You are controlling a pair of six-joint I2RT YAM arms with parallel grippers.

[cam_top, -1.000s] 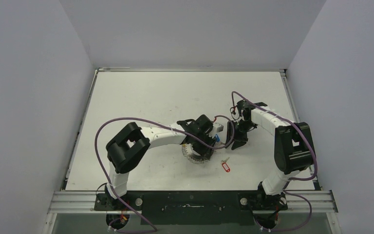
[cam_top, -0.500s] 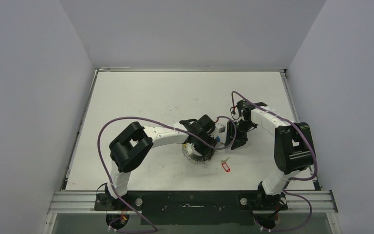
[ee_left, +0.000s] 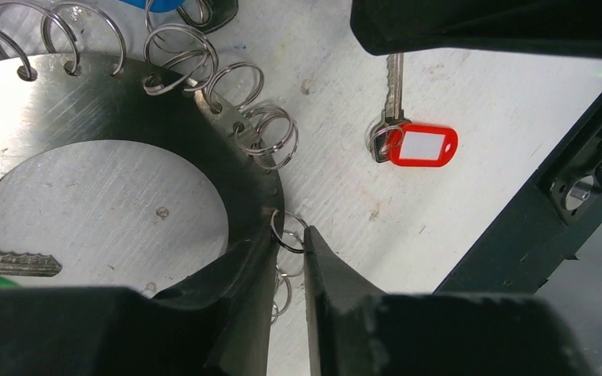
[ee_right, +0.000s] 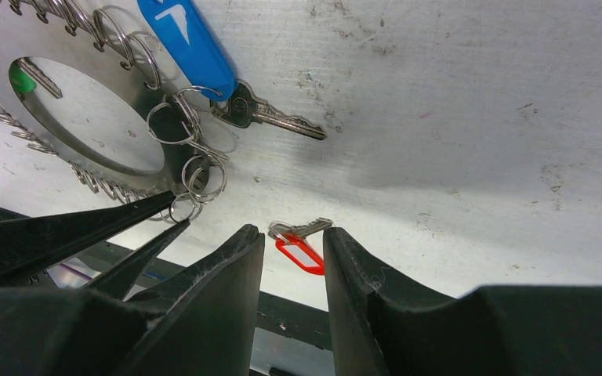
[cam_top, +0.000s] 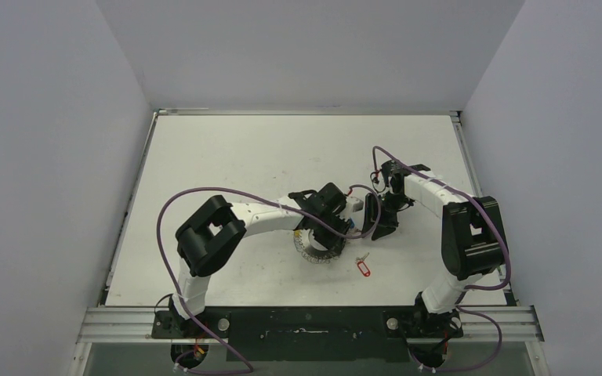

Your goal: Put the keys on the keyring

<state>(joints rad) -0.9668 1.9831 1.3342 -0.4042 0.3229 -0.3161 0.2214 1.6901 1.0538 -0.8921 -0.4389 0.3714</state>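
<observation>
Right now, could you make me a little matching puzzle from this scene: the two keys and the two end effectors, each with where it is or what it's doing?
Things:
1 red-tagged key
2 blue-tagged key
3 left end effector
4 right end effector

States:
A fingertips either side of a wire loop on the keyring
B open, holding nothing
C lying alone, apart from the keyring
D lying beside the keyring's rim

Pairs: 1-C; 2-D; 3-A; 4-B
</observation>
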